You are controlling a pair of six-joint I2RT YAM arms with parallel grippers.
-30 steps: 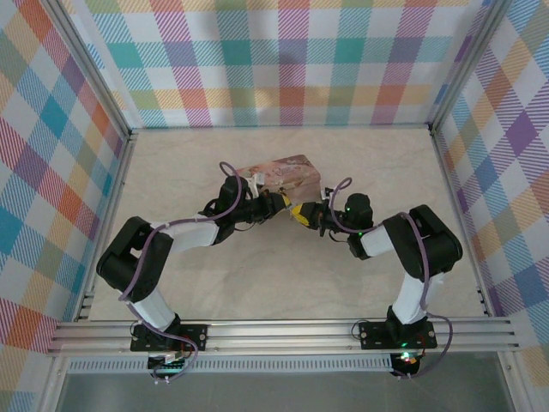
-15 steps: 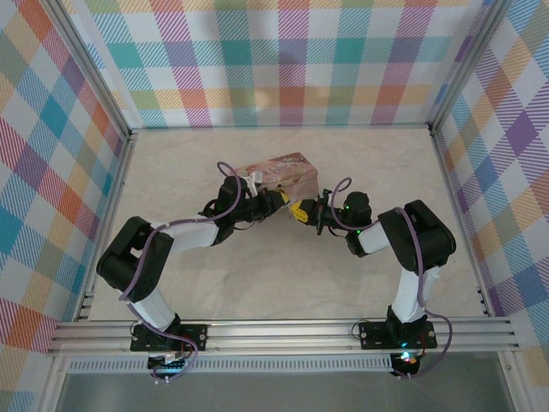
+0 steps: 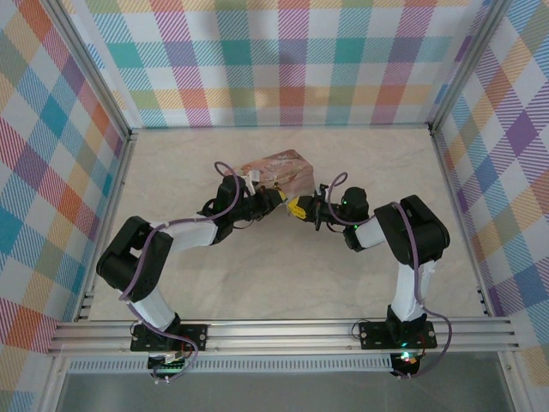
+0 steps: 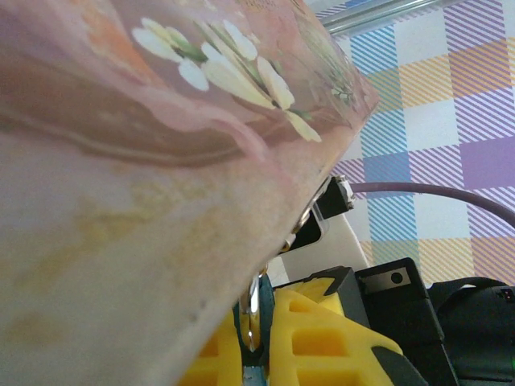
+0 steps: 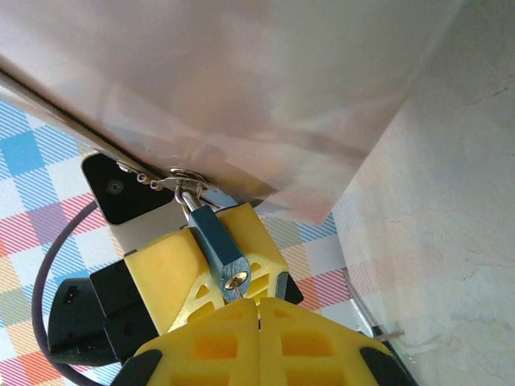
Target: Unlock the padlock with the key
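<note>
Mid-frame in the top view, the tin (image 3: 279,169) lies on the table (image 3: 257,283). The padlock (image 5: 219,249) hangs from its hasp (image 5: 187,175), pinched in the left pincer (image 4: 256,342), probably to steady it. Its keyhole faces the right pincer (image 5: 257,310), whose fingers are pressed together just below; a key shows between them.

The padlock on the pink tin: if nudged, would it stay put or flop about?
It would probably swing: the padlock hangs by its thin shackle from a small ring on the tin. Its body looks like smooth metal, so likely rigid, dense for its size, and somewhat slippery.
</note>
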